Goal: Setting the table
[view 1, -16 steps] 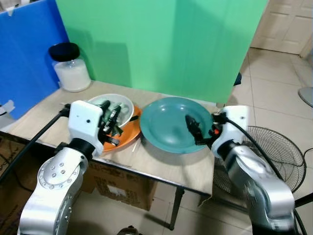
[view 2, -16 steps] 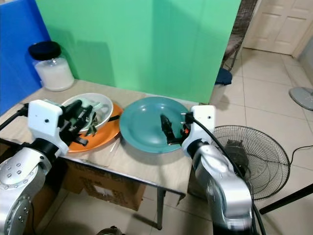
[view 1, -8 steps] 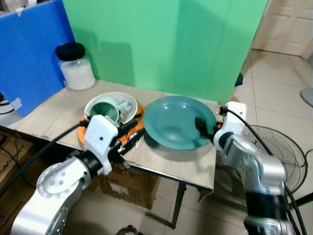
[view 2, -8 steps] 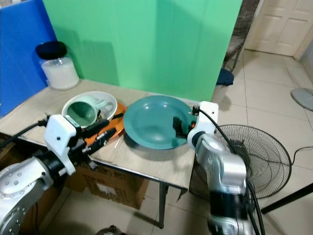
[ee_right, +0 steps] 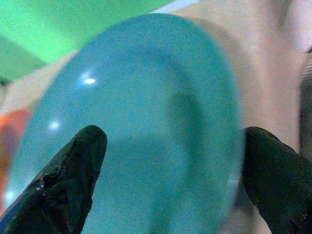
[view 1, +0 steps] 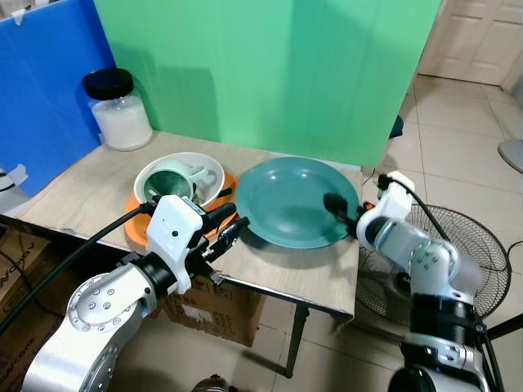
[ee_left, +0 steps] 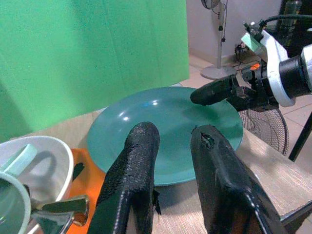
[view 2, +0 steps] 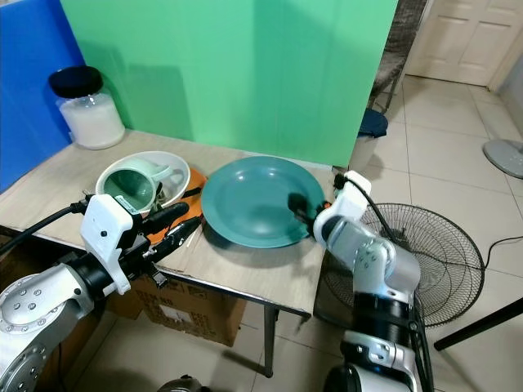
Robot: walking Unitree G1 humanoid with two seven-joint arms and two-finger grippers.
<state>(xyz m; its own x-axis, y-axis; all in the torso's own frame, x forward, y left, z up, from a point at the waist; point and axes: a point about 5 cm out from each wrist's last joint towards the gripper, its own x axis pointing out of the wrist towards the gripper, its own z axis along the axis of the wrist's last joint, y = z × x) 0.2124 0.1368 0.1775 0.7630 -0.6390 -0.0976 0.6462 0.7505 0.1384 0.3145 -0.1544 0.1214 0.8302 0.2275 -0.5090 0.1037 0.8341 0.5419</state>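
Note:
A teal plate (view 1: 290, 204) lies on the wooden table (view 1: 82, 192), near its right end. My right gripper (ee_right: 173, 136) is open at the plate's right rim, one finger (view 1: 335, 202) over the plate and the other outside it. To the left, a white bowl (view 1: 204, 167) holding a mint-green mug (view 1: 170, 180) rests on an orange plate (view 1: 132, 219). My left gripper (view 1: 233, 220) hovers at the table's front edge beside the orange plate. It points toward the teal plate (ee_left: 161, 126), its fingers (ee_left: 139, 161) slightly apart and holding nothing.
A glass jar (view 1: 120, 114) with a black lid stands at the table's back left. Blue board (view 1: 49, 90) and green screen (view 1: 270, 73) rise behind. A floor fan (view 1: 466, 261) lies right of the table, a cardboard box (view 1: 212, 306) under it.
My left gripper has drawn back from over the white bowl to the table's front edge, leaving the mug in the bowl. My right gripper came down at the plate's right rim.

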